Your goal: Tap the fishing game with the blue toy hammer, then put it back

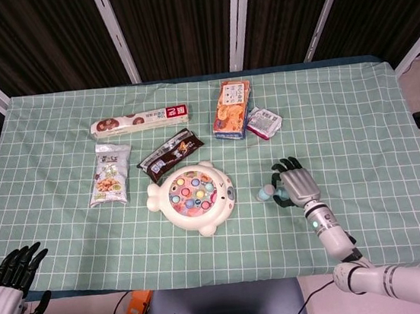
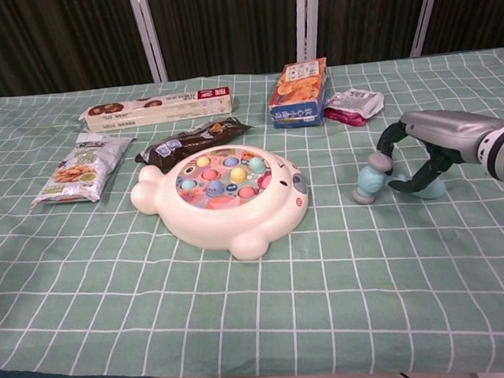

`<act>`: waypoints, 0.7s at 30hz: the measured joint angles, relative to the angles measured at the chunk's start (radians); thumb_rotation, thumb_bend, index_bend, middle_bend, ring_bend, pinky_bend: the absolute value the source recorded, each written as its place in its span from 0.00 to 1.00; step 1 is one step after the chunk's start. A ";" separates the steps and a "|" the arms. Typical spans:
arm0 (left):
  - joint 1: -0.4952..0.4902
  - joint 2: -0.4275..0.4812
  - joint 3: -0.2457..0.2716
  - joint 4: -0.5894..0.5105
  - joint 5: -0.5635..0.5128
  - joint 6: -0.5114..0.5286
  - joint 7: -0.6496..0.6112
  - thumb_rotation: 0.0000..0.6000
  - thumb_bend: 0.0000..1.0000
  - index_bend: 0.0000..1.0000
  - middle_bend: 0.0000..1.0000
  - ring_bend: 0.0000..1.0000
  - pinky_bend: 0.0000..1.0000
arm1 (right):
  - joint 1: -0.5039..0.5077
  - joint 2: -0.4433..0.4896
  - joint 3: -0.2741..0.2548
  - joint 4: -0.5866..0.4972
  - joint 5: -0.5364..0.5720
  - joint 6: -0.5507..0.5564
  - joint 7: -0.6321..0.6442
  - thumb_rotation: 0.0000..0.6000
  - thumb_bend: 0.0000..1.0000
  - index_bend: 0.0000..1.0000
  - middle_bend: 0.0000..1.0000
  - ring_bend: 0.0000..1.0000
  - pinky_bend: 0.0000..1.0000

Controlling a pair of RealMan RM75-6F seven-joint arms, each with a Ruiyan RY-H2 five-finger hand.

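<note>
The left hand sits at the bottom left corner of the head view, off the table, holding nothing, with its fingers a little apart. In the middle of the table lies the fishing game, a white round toy with colored round knobs on top. Just right of it lies the blue toy hammer, flat on the green cloth, its round head pointing toward the game. The right hand arches over the hammer's handle. Its fingers curl down around the handle, but I cannot tell if they squeeze it yet. If the hold is loose, the smooth little handle could slip out and roll away. A wide swing could push the game into the snack bag behind it.
</note>
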 measured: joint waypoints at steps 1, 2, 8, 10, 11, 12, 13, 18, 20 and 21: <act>0.000 0.000 0.000 0.000 0.000 0.000 0.000 1.00 0.39 0.00 0.01 0.02 0.09 | 0.000 0.000 0.000 0.000 0.001 0.000 0.000 1.00 0.49 0.64 0.31 0.13 0.00; 0.000 0.000 0.000 0.000 0.001 0.001 0.000 1.00 0.39 0.00 0.01 0.02 0.09 | 0.001 -0.001 -0.001 0.001 0.001 0.000 -0.001 1.00 0.49 0.64 0.31 0.13 0.00; 0.001 0.000 0.000 0.000 0.001 0.002 -0.001 1.00 0.39 0.00 0.01 0.02 0.09 | 0.004 -0.005 -0.005 0.007 0.008 -0.003 -0.002 1.00 0.49 0.64 0.31 0.13 0.00; 0.001 0.000 0.001 0.001 0.002 0.003 -0.001 1.00 0.39 0.00 0.01 0.02 0.09 | 0.005 -0.006 -0.006 0.008 0.009 -0.004 -0.002 1.00 0.49 0.64 0.31 0.13 0.00; 0.001 0.000 0.001 0.001 0.003 0.004 -0.001 1.00 0.39 0.00 0.01 0.02 0.09 | 0.005 -0.006 -0.007 0.009 0.009 -0.004 -0.001 1.00 0.49 0.64 0.31 0.13 0.00; 0.001 0.000 0.001 0.001 0.003 0.004 -0.001 1.00 0.39 0.00 0.01 0.02 0.09 | 0.006 -0.006 -0.007 0.009 0.008 -0.004 0.001 1.00 0.49 0.64 0.31 0.13 0.00; 0.002 0.000 0.001 0.001 0.003 0.005 -0.001 1.00 0.39 0.00 0.01 0.02 0.09 | 0.006 -0.007 -0.006 0.009 0.008 -0.003 0.002 1.00 0.49 0.64 0.31 0.13 0.00; 0.002 0.000 0.000 0.002 0.003 0.006 -0.003 1.00 0.39 0.00 0.01 0.02 0.09 | 0.007 -0.008 -0.007 0.012 0.011 -0.004 0.006 1.00 0.49 0.65 0.31 0.13 0.00; 0.002 0.000 0.000 0.002 0.003 0.006 -0.003 1.00 0.39 0.00 0.01 0.02 0.09 | 0.007 -0.009 -0.008 0.015 0.012 -0.005 0.007 1.00 0.49 0.66 0.31 0.13 0.00; 0.002 0.000 0.001 0.002 0.004 0.007 -0.003 1.00 0.39 0.00 0.01 0.02 0.09 | 0.008 -0.010 -0.008 0.016 0.012 -0.005 0.007 1.00 0.49 0.66 0.31 0.13 0.00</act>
